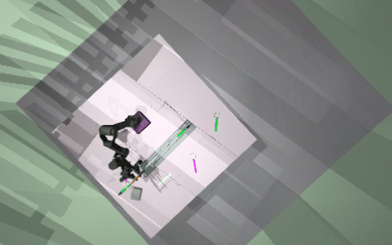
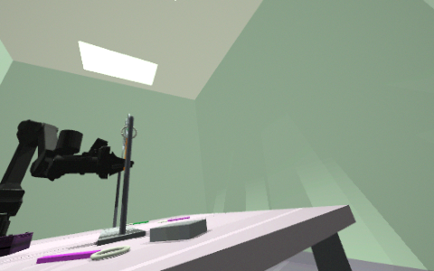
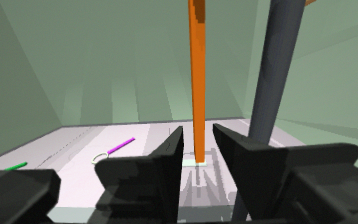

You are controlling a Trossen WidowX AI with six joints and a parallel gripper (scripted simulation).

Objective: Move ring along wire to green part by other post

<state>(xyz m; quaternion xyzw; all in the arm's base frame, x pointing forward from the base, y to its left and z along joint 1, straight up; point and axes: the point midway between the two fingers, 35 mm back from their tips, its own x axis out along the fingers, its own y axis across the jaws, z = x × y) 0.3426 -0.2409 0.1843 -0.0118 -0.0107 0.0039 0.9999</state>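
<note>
The orange handle (image 1: 138, 178) (image 2: 126, 149) (image 3: 198, 75) hangs down from its ring (image 2: 128, 131) beside the near post (image 2: 127, 190) (image 3: 277, 65). The ring is high by the post's top; it is out of the wrist view. A green wire part (image 1: 123, 190) shows at this end, another green part (image 1: 182, 131) near the far post. My gripper (image 2: 128, 164) (image 3: 197, 128) is partly open at the handle's height. In the wrist view the handle's lower end shows between the two fingers, with a gap on each side. The near post stands behind the right finger. The grey wire is hard to make out.
A grey block (image 1: 136, 193) (image 2: 178, 231) lies near the posts' base (image 1: 167, 144). Loose rings have a green handle (image 1: 216, 124) and a magenta handle (image 1: 194, 165) (image 3: 121, 145); another magenta handle (image 2: 68, 256) lies near the front.
</note>
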